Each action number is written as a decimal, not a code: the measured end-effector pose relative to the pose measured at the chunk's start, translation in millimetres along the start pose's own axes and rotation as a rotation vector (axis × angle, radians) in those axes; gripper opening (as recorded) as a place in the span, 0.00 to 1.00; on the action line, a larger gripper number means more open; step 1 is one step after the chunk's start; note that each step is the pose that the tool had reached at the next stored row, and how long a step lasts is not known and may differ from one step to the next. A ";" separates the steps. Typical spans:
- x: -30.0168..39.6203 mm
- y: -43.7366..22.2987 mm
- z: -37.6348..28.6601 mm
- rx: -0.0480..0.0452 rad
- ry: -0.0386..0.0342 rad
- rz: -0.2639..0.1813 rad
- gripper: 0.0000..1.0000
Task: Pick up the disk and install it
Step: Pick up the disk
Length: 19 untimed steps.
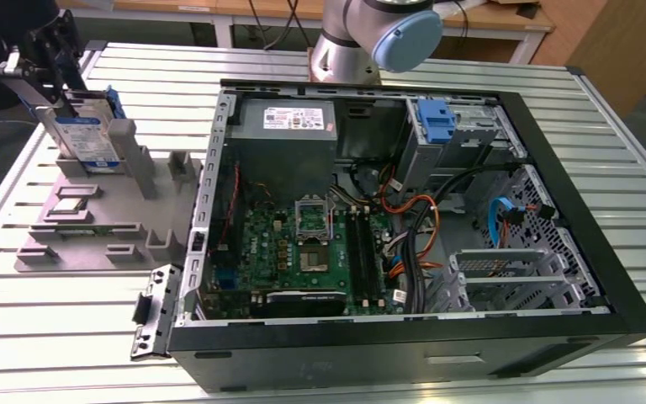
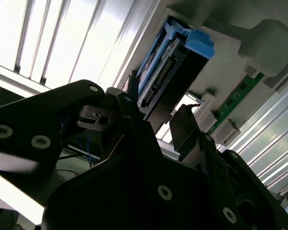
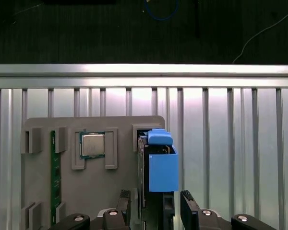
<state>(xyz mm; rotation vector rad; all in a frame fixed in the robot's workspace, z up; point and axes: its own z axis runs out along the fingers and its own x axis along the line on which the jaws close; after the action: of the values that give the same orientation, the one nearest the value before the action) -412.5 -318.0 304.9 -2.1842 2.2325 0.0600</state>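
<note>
On the striped metal table (image 1: 31,320), upper left of the exterior view, the disk (image 1: 85,139) stands tall in its grey holder (image 1: 144,210), just under the gripper (image 1: 63,94), whose fingers (image 3: 126,203) sit apart on both sides.

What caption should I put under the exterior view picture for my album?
Robot tool at the upright disk standing in a grey holder, beside an open computer case.
</note>
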 end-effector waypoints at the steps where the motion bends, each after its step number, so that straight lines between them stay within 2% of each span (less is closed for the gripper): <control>1: 0.0 0.0 0.0 0.0000 0.0000 0.000 0.53; 19: -0.5 -0.9 1.6 0.0000 0.0000 -0.001 0.53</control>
<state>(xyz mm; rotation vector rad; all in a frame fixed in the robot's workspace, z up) -411.6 -317.5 303.3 -2.1855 2.2313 0.0600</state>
